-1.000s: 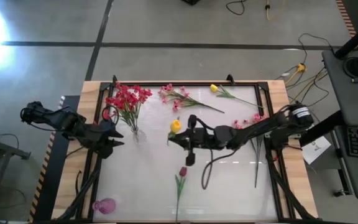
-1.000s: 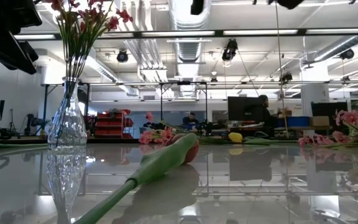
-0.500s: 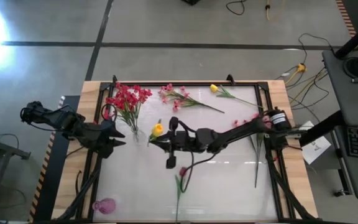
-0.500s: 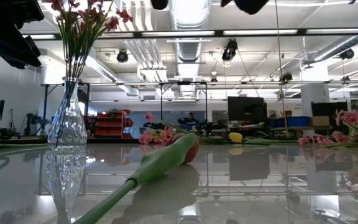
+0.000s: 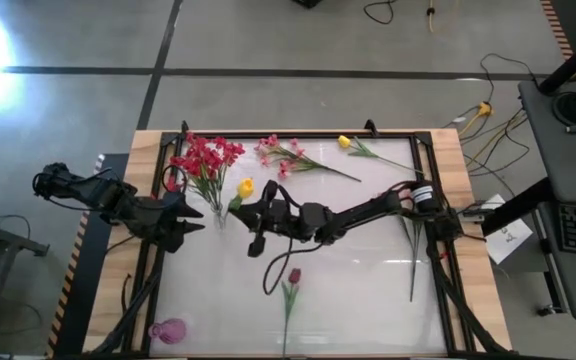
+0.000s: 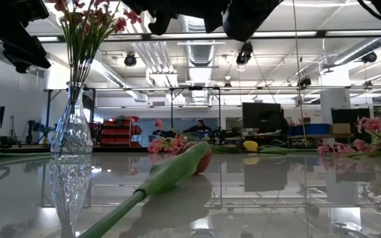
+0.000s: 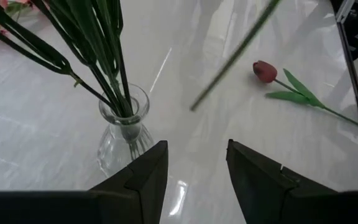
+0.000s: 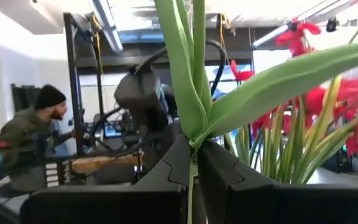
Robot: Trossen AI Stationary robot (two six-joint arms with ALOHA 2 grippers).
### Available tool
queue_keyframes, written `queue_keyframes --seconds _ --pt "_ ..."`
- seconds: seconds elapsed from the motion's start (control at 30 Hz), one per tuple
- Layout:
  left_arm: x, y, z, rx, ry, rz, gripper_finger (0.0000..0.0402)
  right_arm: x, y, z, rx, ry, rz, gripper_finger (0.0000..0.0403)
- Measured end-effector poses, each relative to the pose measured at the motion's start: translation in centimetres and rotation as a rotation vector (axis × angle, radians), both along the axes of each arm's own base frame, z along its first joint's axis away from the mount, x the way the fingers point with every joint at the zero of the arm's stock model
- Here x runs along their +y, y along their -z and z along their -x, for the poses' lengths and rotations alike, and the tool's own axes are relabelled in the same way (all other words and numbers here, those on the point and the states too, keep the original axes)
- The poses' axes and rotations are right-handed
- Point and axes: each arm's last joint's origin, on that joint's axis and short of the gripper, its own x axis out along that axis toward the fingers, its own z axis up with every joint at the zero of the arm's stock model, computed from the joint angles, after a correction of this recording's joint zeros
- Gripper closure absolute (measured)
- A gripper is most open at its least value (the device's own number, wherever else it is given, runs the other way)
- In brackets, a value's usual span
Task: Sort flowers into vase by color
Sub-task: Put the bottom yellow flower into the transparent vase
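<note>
A clear glass vase (image 5: 216, 214) holds red blossom sprays (image 5: 206, 160); it also shows as the vase (image 7: 124, 124) and the vase (image 6: 71, 129). My right gripper (image 5: 259, 216) is just right of it, shut on a yellow tulip (image 5: 246, 187). My left gripper (image 5: 184, 222) waits open left of the vase. A dark red bud (image 5: 293, 275) lies on the table toward the near edge. Pink sprays (image 5: 288, 155) and another yellow tulip (image 5: 346, 142) lie near the far edge. More pink blossoms (image 5: 408, 190) lie at the right. My right gripper (image 8: 193, 163) pinches the yellow tulip's thin green stem (image 8: 194, 144) between its two fingers, just below where the leaves branch off. The fingers lie across the stem. The tulip is lifted clear, and its lower stem end (image 5: 268, 290) trails toward the near edge.
A small pink vase (image 5: 168, 330) stands at the near left corner. Black rails (image 5: 298, 133) frame the glossy white table. Open surface lies right of the dark red bud (image 7: 265, 71). A person (image 8: 36, 143) sits in the room behind.
My right gripper has travelled toward the table's left, from the middle to just beside the glass vase, carrying the yellow tulip in the air. The bud has moved left and toward the far edge. The stem's lower end has swung left with it.
</note>
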Motion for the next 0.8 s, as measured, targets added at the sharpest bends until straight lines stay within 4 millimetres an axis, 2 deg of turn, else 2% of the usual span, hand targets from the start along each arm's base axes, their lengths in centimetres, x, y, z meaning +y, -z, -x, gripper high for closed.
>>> queue_keyframes --seconds 0.33,0.53,0.8 --pt "0.0 0.0 0.0 0.004 0.018 -0.025 0.0249 -2.0 -2.5 -1.0 -0.093 0.086 0.014 0.0390" --pt "-0.1 0.1 -0.2 0.018 0.018 -0.022 0.0249 -3.0 -0.3 -2.6 -0.053 0.091 -0.030 0.0390" --pt "-0.1 0.2 -0.3 0.023 0.021 -0.021 0.0249 -3.4 0.2 -2.9 0.006 0.128 -0.057 0.0390"
